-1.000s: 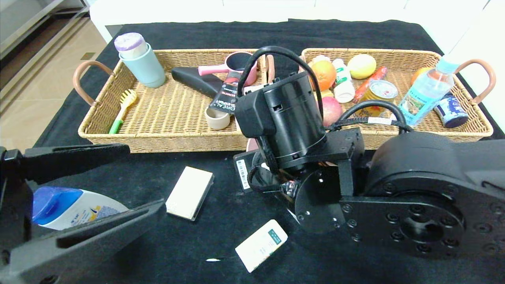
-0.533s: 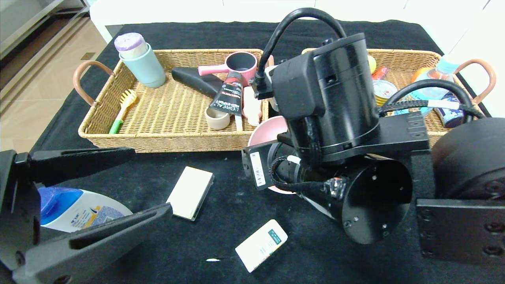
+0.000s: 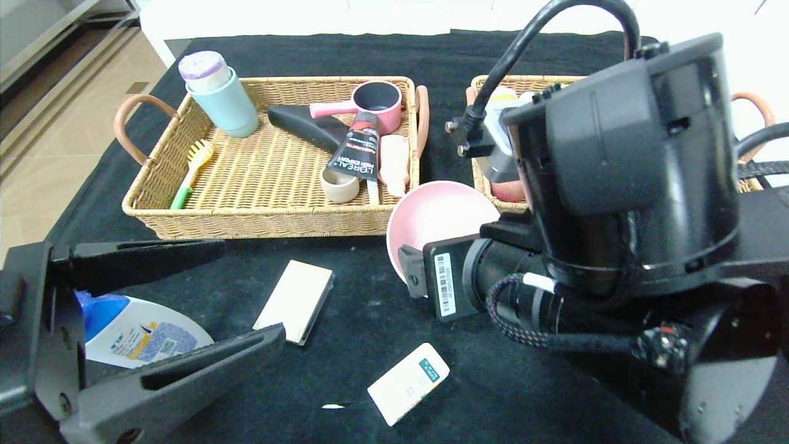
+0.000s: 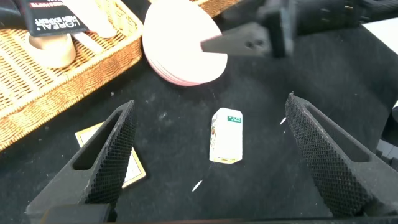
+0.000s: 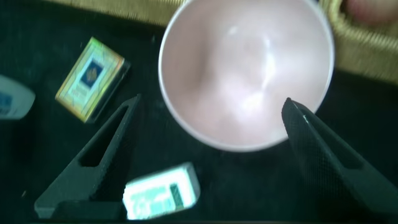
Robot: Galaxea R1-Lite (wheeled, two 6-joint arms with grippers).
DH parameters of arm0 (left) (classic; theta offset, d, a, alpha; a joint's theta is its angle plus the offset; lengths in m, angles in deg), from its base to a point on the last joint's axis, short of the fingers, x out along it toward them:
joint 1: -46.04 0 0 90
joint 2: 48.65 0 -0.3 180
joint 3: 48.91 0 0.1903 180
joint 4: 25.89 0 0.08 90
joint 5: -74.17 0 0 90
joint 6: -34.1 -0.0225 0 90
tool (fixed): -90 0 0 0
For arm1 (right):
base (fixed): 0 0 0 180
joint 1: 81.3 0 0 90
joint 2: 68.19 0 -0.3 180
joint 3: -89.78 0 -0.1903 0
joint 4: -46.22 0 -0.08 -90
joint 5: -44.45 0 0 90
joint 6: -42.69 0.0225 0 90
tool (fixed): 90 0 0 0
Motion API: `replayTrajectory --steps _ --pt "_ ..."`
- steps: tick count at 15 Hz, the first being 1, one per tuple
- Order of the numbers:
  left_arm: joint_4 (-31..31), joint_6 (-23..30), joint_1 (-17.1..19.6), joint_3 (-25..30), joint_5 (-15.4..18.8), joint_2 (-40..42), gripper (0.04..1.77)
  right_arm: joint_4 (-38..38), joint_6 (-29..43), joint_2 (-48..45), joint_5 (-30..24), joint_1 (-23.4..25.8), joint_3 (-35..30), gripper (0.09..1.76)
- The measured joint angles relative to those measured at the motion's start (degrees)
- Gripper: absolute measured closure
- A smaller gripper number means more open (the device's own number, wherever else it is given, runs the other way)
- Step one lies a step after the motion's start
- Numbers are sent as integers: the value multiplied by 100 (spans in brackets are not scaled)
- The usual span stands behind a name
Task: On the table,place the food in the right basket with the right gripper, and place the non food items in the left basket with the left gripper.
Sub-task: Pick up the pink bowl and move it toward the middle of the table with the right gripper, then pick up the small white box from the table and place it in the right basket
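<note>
The pink bowl (image 3: 441, 216) (image 5: 245, 68) stands on the black table between the two baskets. Near the front lie the white packet (image 3: 408, 382) (image 4: 226, 135) and the cream box (image 3: 296, 301). The shampoo bottle (image 3: 145, 333) lies at the near left. My right gripper (image 5: 211, 102) hovers open and empty over the bowl's near rim and the packet (image 5: 161, 193); in the head view one of its fingers shows at the rim. My left gripper (image 3: 253, 293) (image 4: 210, 102) is open and empty above the bottle and box. A red-pink fruit (image 3: 508, 190) rests in the right basket (image 3: 524, 80).
The left basket (image 3: 265, 225) holds a mint cup, a pink pot, a black tube, a brush and other items. My right arm covers most of the right basket. The table's left edge drops to a tiled floor.
My right arm has moved to the right, uncovering the pink bowl, and its jaws have widened. My left gripper has shifted slightly.
</note>
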Motion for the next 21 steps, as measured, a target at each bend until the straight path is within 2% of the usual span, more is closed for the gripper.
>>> replayTrajectory --steps 6,9,14,21 --pt "-2 0 5 16 -9 -74 9 -1451 1588 -124 -334 -435 -91 18" --pt "-2 2 5 16 -9 -90 9 -1792 2170 20 -389 -549 -34 17" --pt "20 2 5 39 -9 -101 9 -2136 2517 173 -384 -805 33 15" --pt "40 0 5 57 -9 -140 9 -2227 2625 538 -332 -1039 156 15"
